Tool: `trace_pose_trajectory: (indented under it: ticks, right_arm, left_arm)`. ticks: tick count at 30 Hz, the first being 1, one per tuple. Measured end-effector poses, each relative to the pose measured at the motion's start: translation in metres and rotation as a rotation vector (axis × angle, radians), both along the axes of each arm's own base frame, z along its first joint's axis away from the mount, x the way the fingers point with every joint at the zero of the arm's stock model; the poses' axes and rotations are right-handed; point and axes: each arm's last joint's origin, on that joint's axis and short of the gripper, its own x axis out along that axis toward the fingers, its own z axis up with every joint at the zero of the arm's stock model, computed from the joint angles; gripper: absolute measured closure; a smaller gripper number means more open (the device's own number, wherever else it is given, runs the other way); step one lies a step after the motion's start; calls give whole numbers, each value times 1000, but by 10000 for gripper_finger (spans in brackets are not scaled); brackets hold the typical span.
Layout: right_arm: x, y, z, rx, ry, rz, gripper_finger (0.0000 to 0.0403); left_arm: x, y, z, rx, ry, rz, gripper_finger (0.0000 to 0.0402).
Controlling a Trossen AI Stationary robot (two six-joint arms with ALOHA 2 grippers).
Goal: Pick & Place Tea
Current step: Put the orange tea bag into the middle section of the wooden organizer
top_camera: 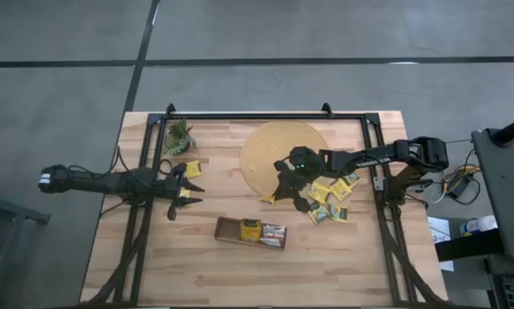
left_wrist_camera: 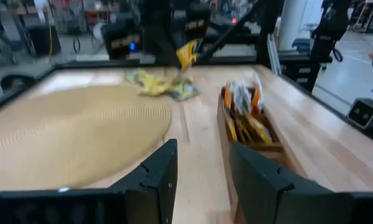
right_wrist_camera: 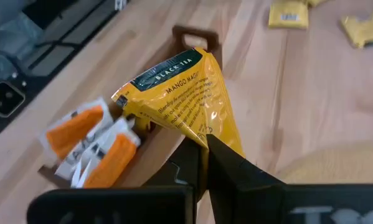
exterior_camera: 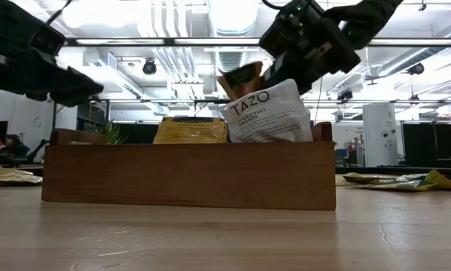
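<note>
Yellow tea sachet (right_wrist_camera: 185, 93) – dark-green top band, creased – pinched by right gripper (right_wrist_camera: 202, 146) fingers, left gripper (top_camera: 190, 193) fingers spread.

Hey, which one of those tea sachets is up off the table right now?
The yellow black-tea sachet pinched by the right gripper. Its jaws are shut on one corner; the others lie on the table or stand in the tray.

Round mat (top_camera: 278, 154) mid-table; plant (top_camera: 178, 136) w/ tray (top_camera: 226, 228) nearby.

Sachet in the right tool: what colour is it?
Yellow with a dark green band at its top edge; the sachet, pinched by the right tool, shows best in the right wrist view.
</note>
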Motion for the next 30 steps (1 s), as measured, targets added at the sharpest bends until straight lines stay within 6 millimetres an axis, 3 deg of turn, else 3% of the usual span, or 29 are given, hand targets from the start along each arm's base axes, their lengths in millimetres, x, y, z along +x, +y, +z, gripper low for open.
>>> trace_pose_trajectory:
  ticks: [7, 12, 18, 22, 30]
  right_arm:
    - [6, -2, -3, 19, -36, -10, 390]
    - [8, -7, -4, 44, -46, -28, 390]
    - [11, -13, 5, 120, -134, 29, 390]
    - [11, -17, 10, 127, -178, 33, 390]
    - [13, -17, 7, 125, -171, 36, 390]
  left_arm:
    - [1, 0, 6, -26, -57, 3, 262]
    - [2, 0, 26, -20, -265, 0, 262]
    - [0, 0, 43, -152, -431, -4, 262]
    - [0, 0, 43, -156, -430, 6, 262]
    - [11, 5, 33, -228, -328, 201, 262]
